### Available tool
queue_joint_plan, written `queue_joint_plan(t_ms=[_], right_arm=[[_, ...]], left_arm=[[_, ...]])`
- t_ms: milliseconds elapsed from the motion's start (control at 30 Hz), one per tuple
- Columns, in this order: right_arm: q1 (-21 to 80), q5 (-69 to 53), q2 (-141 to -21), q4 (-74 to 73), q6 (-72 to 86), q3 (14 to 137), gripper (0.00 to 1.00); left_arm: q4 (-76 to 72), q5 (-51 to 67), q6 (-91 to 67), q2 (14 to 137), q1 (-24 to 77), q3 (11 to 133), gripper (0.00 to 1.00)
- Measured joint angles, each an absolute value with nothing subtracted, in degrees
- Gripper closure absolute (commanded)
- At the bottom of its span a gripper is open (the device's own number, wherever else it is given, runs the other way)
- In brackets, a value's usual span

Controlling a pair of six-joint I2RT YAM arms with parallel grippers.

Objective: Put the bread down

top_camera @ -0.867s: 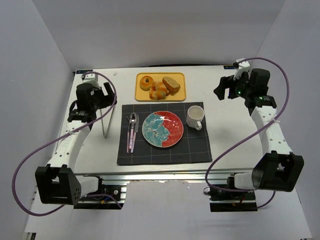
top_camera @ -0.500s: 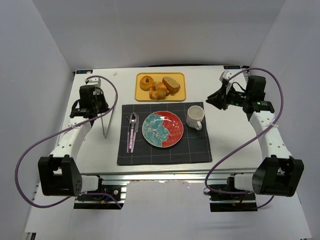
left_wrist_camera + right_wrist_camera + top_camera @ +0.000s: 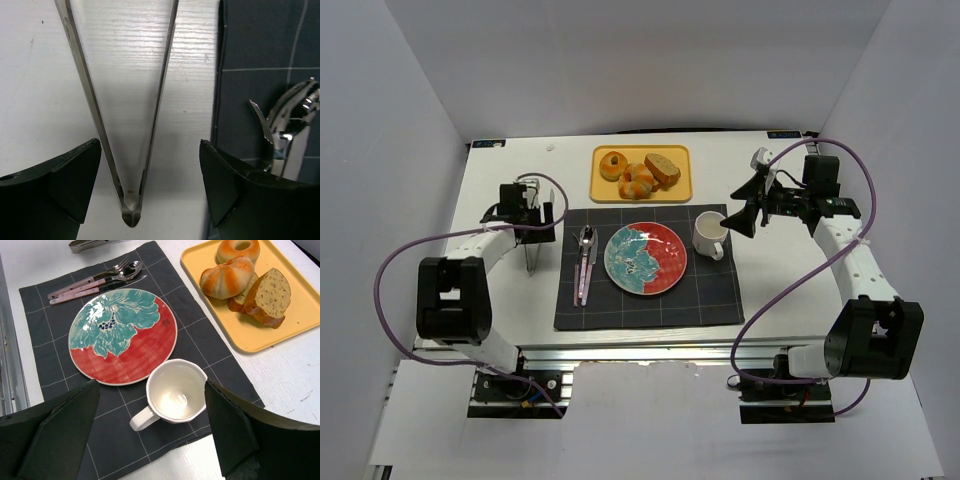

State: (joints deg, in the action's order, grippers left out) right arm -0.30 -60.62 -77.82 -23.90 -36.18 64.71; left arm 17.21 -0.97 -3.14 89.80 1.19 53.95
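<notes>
The left arm has folded up tighter and the left claw has slid inward and come down over the tongs, fingers wide on either side of the hinged end. The right arm has swung inward, and the right claw now hangs spread above the mug.

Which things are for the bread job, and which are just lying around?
For the job:
- round roll
- twisted roll
- bread slices
- yellow tray that holds them
- tongs, with the left gripper open around them
- plate, probably where the bread goes

Just lying about:
- mug
- cutlery
- placemat
</notes>
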Motion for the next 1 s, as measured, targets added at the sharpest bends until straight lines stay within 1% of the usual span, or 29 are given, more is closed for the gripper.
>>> queue_joint_plan(t_ms=[167,367,700,833,867,933,967,1000], right_arm=[[-0.30,-60.60,-77.82,-23.88,-36.07,64.66,0.11],[-0.30,-60.55,-77.82,-23.88,-35.99,64.64,0.11],[-0.30,-60.20,-79.81,-23.90,-35.14,64.86,0.11],[-0.30,-59.94,-79.90,-23.90,-34.96,64.95,0.11],[-0.30,-59.81,-79.92,-23.90,-34.94,64.97,0.11],[-0.30,-59.66,-79.90,-23.90,-34.94,64.97,0.11],[-0.30,-59.51,-79.92,-23.90,-34.92,64.97,0.11],[-0.30,-59.37,-79.90,-23.90,-34.92,64.97,0.11]], left_arm=[[15.73,-3.42,-0.95,94.26,1.19,54.13,0.13],[13.34,-6.48,0.05,94.80,1.19,53.93,0.13],[8.97,-6.70,0.05,99.04,1.19,53.93,0.19],[7.81,-6.55,0.03,99.50,1.19,53.95,0.29],[7.57,-6.46,0.03,99.57,1.17,53.98,0.35],[7.25,-6.20,-0.38,99.72,1.17,53.98,0.44],[7.18,-5.93,-0.71,99.77,1.15,53.95,0.51],[7.07,-5.67,-0.93,99.79,1.06,53.93,0.55]])
